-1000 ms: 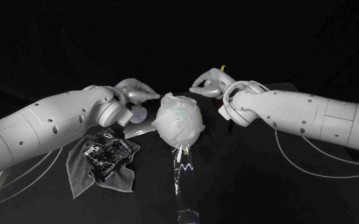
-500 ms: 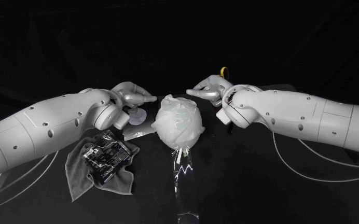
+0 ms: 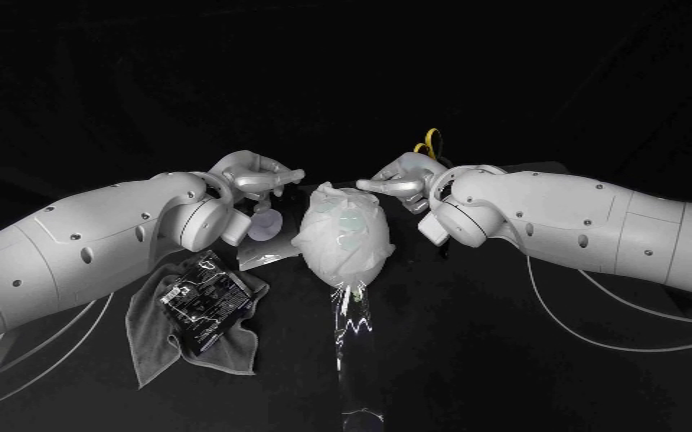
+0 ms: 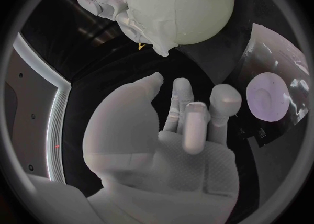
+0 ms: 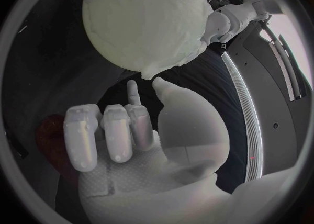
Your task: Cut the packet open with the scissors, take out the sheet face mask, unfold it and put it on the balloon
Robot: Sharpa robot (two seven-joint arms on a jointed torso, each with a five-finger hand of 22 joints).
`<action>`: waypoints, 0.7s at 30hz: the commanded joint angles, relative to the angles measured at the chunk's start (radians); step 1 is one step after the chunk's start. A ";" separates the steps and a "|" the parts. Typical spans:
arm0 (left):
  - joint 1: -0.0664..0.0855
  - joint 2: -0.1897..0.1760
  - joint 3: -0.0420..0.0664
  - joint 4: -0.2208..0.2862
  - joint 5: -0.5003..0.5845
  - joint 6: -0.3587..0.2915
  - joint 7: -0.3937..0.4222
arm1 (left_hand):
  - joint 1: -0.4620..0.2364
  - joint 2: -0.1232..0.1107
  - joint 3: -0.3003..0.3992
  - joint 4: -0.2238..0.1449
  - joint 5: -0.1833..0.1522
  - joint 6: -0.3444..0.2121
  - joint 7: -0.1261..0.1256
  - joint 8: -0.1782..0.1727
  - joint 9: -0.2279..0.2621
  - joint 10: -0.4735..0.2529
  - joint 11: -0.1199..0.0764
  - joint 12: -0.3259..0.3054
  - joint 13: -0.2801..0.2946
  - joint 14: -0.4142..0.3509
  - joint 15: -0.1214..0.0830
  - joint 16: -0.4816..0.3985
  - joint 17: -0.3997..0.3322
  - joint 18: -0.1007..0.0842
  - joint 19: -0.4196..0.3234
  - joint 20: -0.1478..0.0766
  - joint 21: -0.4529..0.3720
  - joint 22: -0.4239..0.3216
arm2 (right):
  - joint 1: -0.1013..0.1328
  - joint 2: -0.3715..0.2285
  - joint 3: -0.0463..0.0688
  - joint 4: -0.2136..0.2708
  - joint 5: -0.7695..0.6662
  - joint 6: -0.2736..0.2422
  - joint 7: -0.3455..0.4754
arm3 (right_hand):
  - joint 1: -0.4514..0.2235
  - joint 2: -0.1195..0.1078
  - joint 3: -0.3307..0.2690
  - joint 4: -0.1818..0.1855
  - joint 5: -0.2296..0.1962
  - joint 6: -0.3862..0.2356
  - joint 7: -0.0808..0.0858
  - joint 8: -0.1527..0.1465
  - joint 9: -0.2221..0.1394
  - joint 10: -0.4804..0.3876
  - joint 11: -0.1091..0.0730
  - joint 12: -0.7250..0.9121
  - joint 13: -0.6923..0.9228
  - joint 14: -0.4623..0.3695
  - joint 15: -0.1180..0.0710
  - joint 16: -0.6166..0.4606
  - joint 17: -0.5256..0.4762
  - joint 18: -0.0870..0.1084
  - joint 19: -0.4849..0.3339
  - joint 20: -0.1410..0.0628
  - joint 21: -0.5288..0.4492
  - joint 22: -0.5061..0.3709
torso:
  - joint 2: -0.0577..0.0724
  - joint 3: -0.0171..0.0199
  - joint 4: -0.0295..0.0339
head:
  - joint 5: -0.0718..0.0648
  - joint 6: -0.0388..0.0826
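Setting: a robotics test lab arranged as a recording station. Indicators, head view:
- A black fabric backdrop (image 3: 346,42) hangs in folds across the whole upper half of the frame.
- The flat black surface (image 3: 476,352) spans the lower half.
- Two white jointed robot arms, one (image 3: 101,242) from the left edge and one (image 3: 577,222) from the right, trail thin white cables (image 3: 606,337).
- A pale wrapped balloon (image 3: 343,232) sits on a clear plastic stand (image 3: 351,342) at centre, as a test prop.

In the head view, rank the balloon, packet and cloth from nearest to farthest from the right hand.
1. Balloon, just beside the right hand, centre.
2. Packet, past the balloon, by the left hand.
3. Cloth, farthest, on the robot's left.
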 commanded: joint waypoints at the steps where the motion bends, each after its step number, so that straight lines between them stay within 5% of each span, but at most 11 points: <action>1: 0.001 0.000 0.001 0.006 0.043 -0.018 0.058 | -0.002 -0.001 -0.003 0.000 0.001 -0.007 0.001 -0.005 -0.001 -0.001 0.003 -0.007 -0.001 0.046 0.008 -0.003 0.121 0.010 -0.003 0.003 -0.004 -0.001 | 0.000 -0.002 0.000 0.001 0.014 0.055 0.012 | 0.008 -0.005 -0.009 0.001 0.002 0.006 0.000 -0.004 -0.001 0.106 0.004 0.005 0.264 0.106 0.005 0.007 0.264 -0.012 0.102 0.007 0.005 0.260 | -0.001 -0.0003 -0.0004 | 0.004 -0.004; 12: 0.001 0.001 0.001 0.010 0.054 -0.016 0.069 | 0.003 -0.001 -0.011 0.003 0.001 -0.007 0.001 -0.006 -0.002 0.000 0.003 -0.010 -0.006 0.048 0.009 -0.002 0.123 0.009 -0.001 0.004 -0.004 0.001 | 0.000 -0.004 0.000 0.005 0.014 0.071 0.014 | 0.042 0.004 -0.017 -0.002 0.002 0.031 -0.005 -0.004 -0.004 0.106 0.000 0.005 0.264 0.106 0.001 0.007 0.264 -0.013 0.105 0.006 0.010 0.262 | 0.000 -0.0004 -0.0001 | 0.003 -0.006; 21: 0.001 0.008 0.001 0.008 0.056 -0.011 0.070 | 0.011 -0.001 -0.015 0.003 0.001 -0.006 0.001 -0.006 -0.003 0.001 0.003 -0.012 -0.010 0.047 0.010 -0.003 0.122 0.009 0.000 0.005 -0.004 0.000 | 0.000 -0.006 0.000 0.010 0.031 0.037 0.046 | 0.181 0.028 0.025 -0.089 0.002 0.121 -0.045 0.026 0.000 0.106 -0.034 0.005 0.264 0.106 -0.026 0.007 0.264 -0.014 0.107 -0.015 0.012 0.263 | -0.001 -0.0002 -0.0005 | 0.007 -0.007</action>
